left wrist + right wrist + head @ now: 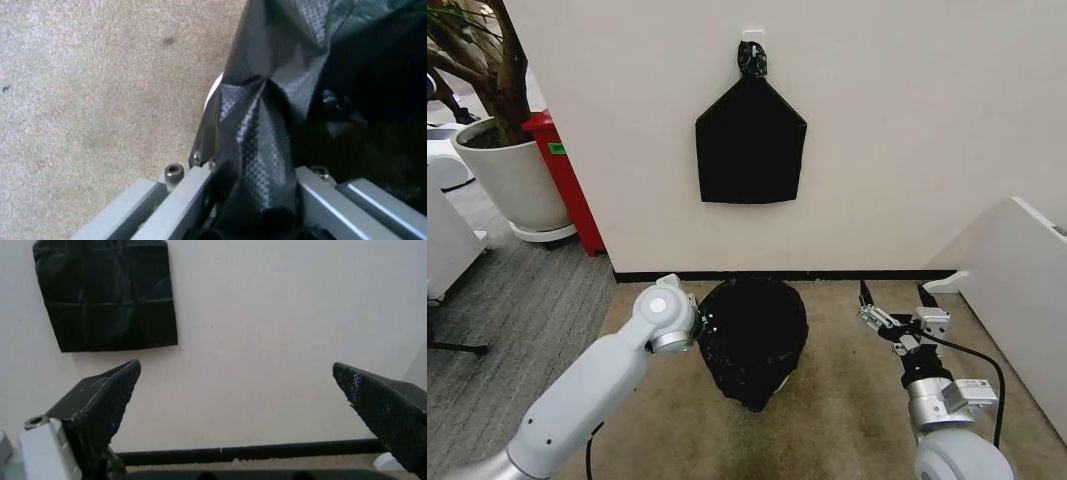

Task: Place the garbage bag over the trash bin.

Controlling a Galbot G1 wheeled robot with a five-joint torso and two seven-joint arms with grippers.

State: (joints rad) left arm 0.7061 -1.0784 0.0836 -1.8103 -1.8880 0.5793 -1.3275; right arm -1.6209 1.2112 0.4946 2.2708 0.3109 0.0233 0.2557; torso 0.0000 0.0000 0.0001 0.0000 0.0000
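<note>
While my left gripper [702,325] clamps a fold of the garbage bag [755,340] draped over the trash bin [212,95] on the floor, my right gripper [893,306] hangs spread and empty nearby; one-sided pulling could tip the bin.
</note>
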